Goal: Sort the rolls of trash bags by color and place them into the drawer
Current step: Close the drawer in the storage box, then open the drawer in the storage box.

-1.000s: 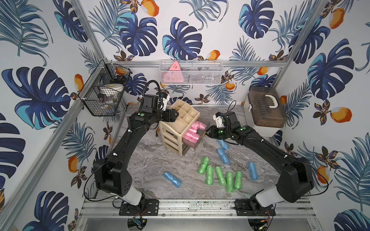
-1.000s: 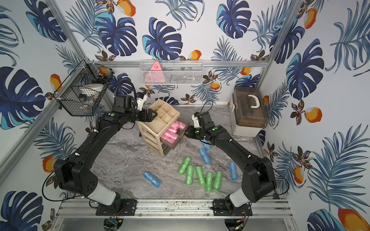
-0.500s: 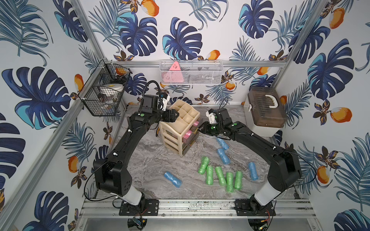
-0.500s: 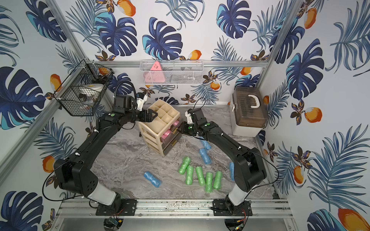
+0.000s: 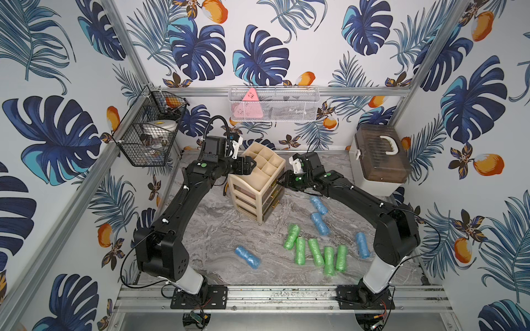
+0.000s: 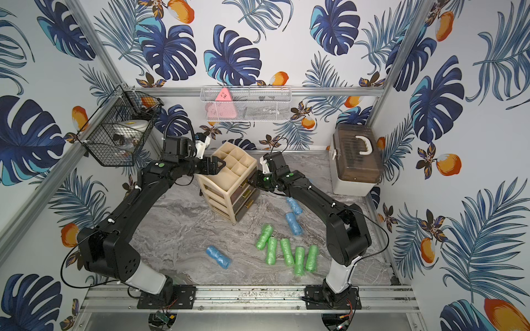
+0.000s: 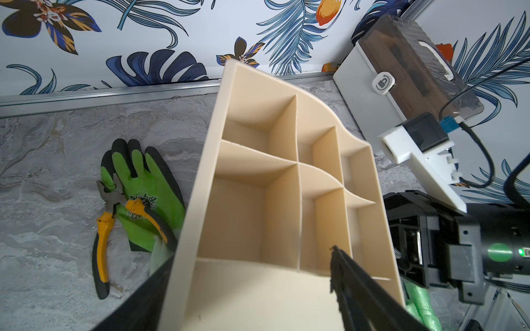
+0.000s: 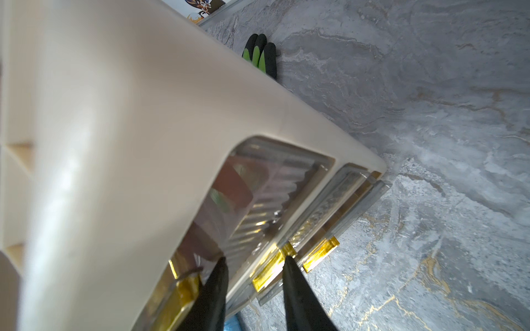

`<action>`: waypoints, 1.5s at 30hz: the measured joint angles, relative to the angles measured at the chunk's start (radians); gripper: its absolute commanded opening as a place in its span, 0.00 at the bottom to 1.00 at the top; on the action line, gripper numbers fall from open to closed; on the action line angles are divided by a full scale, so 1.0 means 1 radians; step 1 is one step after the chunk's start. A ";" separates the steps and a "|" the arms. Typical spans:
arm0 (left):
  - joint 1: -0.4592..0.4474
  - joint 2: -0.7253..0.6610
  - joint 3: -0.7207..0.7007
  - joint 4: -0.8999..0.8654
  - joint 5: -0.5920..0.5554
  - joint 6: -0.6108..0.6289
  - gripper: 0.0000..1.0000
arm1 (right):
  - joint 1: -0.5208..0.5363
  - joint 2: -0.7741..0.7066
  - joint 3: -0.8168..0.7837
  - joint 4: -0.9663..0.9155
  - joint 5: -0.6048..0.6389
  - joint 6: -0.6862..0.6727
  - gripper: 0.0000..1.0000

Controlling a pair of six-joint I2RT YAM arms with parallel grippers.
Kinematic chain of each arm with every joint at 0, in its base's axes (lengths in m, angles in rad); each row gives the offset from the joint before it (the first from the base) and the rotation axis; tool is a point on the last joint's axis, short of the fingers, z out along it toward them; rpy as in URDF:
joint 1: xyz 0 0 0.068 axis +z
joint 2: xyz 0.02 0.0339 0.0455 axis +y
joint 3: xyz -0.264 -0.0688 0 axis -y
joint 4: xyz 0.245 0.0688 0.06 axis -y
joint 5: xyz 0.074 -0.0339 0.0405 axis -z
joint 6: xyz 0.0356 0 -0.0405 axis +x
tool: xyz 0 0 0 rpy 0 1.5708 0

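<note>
In both top views the widest bare stretch of desk lies left of centre, between the left arm and the drawer unit. Only one blue roll lies in it, toward the lower edge. Lower right of centre, a row of green rolls and scattered blue rolls crowd the desk beside the right arm. The right gripper stands at the drawer fronts, the left gripper over the unit's top. In the left wrist view, a glove and pliers lie left of the unit. A storage box fills the upper right corner.
</note>
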 measured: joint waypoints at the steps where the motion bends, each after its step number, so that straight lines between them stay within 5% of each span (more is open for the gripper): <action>1: 0.000 -0.003 -0.003 0.002 0.000 0.000 0.82 | 0.000 -0.002 -0.003 0.000 0.002 0.000 0.36; 17: -0.003 -0.038 0.003 -0.005 -0.164 -0.028 0.87 | -0.025 -0.116 -0.125 0.005 0.034 -0.027 0.49; 28: 0.000 -0.176 -0.027 -0.032 -0.302 -0.030 0.87 | -0.069 -0.192 -0.278 0.053 0.028 -0.018 0.49; 45: 0.000 -0.452 -0.291 -0.058 -0.227 -0.087 0.84 | -0.100 -0.181 -0.525 0.376 -0.101 0.176 0.44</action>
